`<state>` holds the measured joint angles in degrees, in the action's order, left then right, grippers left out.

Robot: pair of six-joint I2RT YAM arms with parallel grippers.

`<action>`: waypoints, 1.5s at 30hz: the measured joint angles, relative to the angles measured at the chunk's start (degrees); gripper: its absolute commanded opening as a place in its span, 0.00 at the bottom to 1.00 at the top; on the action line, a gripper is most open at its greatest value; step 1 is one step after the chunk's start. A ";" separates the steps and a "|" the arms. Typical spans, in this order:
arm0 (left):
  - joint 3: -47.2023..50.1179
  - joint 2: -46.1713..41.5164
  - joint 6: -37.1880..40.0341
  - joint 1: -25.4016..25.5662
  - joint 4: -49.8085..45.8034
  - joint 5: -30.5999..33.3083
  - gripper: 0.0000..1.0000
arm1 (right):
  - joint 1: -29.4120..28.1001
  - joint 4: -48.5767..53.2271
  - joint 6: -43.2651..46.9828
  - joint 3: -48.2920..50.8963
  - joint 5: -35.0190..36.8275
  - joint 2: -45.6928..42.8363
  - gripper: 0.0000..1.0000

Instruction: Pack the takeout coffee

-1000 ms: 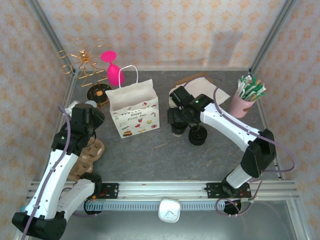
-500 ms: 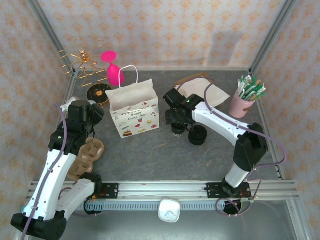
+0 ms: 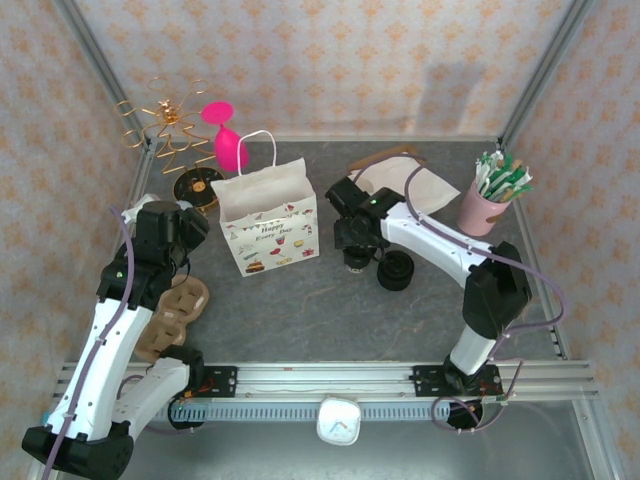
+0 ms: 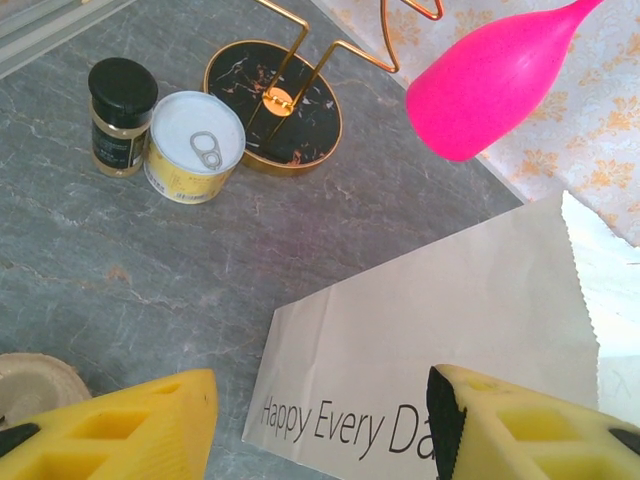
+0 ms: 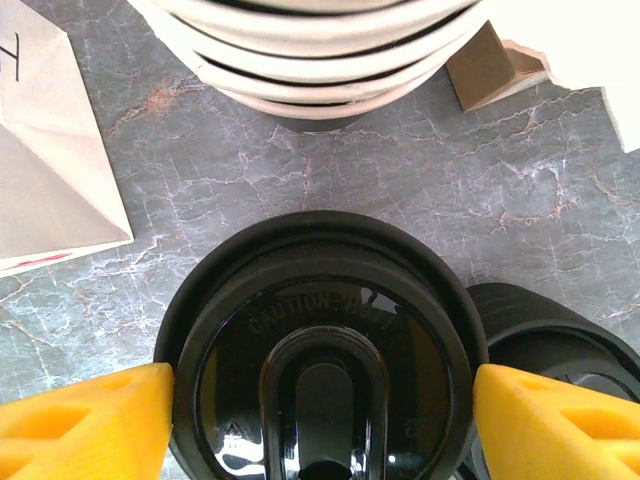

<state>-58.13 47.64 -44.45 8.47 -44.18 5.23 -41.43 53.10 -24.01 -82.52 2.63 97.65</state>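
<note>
Straddling takeout coffee [image 5: 320,300] on table [image 5: 400,190], right end effector's [image 5: 322,390] grip unclear; left end effector [image 4: 322,400] gapes empty.

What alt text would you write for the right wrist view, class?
A round black plastic coffee-cup lid sits between two yellow fingers, seen from directly above. Beyond it are stacked cream paper cups on the grey marbled table, with a white paper bag at left.

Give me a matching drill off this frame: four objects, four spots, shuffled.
1 takeout coffee
2 paper bag
3 pink cup of packets
4 pull-tab can

A back right of the table
B beside a black-lidded jar
C between the fingers of the right gripper
D upright, handle up, left of the coffee

Pairs: 1-C, 2-D, 3-A, 4-B
</note>
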 measured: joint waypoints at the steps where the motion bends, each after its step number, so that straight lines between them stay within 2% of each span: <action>1: 0.00 0.00 -0.02 0.00 0.00 -0.15 0.60 | 0.00 0.02 0.02 0.00 -0.02 0.17 0.78; 16: 0.00 0.00 0.00 0.00 0.00 -0.37 0.60 | 0.00 -0.09 0.22 0.02 -0.02 0.68 0.75; 23: -0.02 0.20 0.00 0.00 0.00 -0.37 0.60 | 0.02 -0.20 0.24 0.02 -0.04 0.70 0.80; 27: 0.00 0.35 0.00 0.00 0.02 -0.37 0.60 | 0.02 -0.68 0.22 0.04 -0.09 1.29 0.80; 45: -2.91 1.27 1.05 0.00 -0.07 -0.87 0.61 | 0.63 -1.44 0.68 0.07 -0.68 0.98 0.67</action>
<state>-61.04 48.90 -43.40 8.47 -44.25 4.36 -40.80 51.66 -23.33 -82.46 1.96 98.63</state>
